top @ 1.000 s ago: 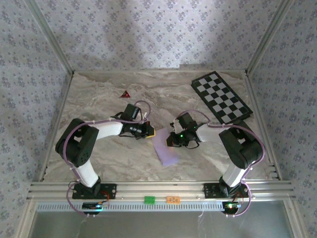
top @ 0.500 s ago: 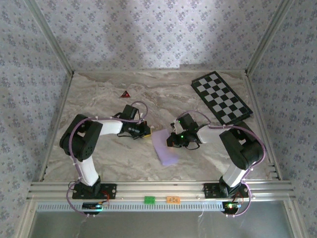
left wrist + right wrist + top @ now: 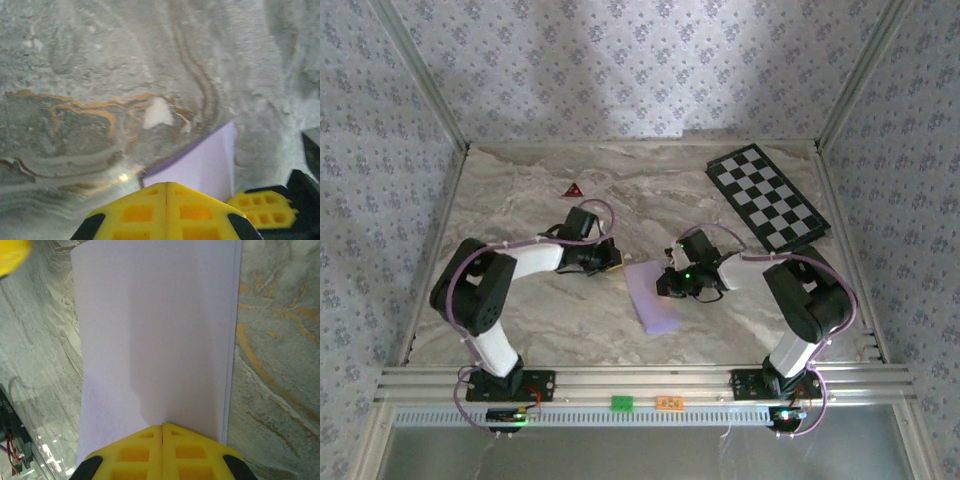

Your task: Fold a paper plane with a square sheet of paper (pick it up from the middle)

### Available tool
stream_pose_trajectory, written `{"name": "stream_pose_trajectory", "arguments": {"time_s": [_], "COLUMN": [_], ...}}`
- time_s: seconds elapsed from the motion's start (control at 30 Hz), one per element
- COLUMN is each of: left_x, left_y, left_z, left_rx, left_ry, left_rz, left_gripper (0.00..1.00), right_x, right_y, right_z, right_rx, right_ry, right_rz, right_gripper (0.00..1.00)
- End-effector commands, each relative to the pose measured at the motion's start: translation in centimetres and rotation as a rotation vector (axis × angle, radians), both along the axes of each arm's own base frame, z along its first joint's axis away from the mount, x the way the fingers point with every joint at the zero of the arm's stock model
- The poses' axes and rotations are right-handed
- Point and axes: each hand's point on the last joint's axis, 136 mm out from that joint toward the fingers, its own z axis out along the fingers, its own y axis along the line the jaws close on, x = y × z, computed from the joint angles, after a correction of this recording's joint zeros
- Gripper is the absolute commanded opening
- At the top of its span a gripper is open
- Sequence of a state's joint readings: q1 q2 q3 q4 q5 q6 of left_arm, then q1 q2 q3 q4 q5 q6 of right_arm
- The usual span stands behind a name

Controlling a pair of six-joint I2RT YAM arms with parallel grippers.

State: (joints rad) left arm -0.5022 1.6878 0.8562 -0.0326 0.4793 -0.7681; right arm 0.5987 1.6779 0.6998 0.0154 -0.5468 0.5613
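Observation:
The square sheet of paper [image 3: 653, 296] lies flat at the table's middle, pale lilac and folded over on itself into a long rectangle; a doubled edge runs along one long side [image 3: 232, 335]. My right gripper [image 3: 666, 284] is shut, its yellow tips [image 3: 162, 428] resting on the paper's surface around the middle of its length. My left gripper [image 3: 617, 263] is also shut, its joined tips [image 3: 166, 186] just outside the paper's far left corner [image 3: 207, 162], holding nothing. The right gripper's yellow fingertip [image 3: 260, 209] shows at the lower right of the left wrist view.
A black-and-white checkered board [image 3: 767, 195] lies at the back right. A small dark red triangle [image 3: 571, 189] sits at the back left. Patterned walls and metal frame posts close in the marble table [image 3: 550, 320] on three sides.
My left gripper has drawn back a little to the left, off the paper's corner, and its elbow has shifted. The right arm and the paper have stayed put.

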Motion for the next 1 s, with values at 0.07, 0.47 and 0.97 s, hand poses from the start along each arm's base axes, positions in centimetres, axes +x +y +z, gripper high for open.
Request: {"name": "stream_pose_trajectory", "arguments": {"time_s": [0.07,0.47,0.97], "left_x": [-2.4,-4.4,-1.0], "left_y": [-2.1,-2.7,0.0], "left_z": [1.8,-4.1,-4.3], "left_rx": [-0.083,0.018,-0.046], "left_ry": [-0.012,0.103,0.102], "left_rz": [-0.147,-0.249,-0.032], "left_gripper": [0.0,0.0,0.0], "right_x": [-4.4,-4.5,-4.7], "right_y": [-5.0,-4.9,-5.1], "right_z": [-5.8,-6.0,-6.2], "right_rx": [-0.27,-0.268,-0.274], "right_ry": [0.173,0.176,0.179], "right_rz": [-0.042,-0.043,-0.037], "right_gripper": [0.0,0.0,0.0]}}
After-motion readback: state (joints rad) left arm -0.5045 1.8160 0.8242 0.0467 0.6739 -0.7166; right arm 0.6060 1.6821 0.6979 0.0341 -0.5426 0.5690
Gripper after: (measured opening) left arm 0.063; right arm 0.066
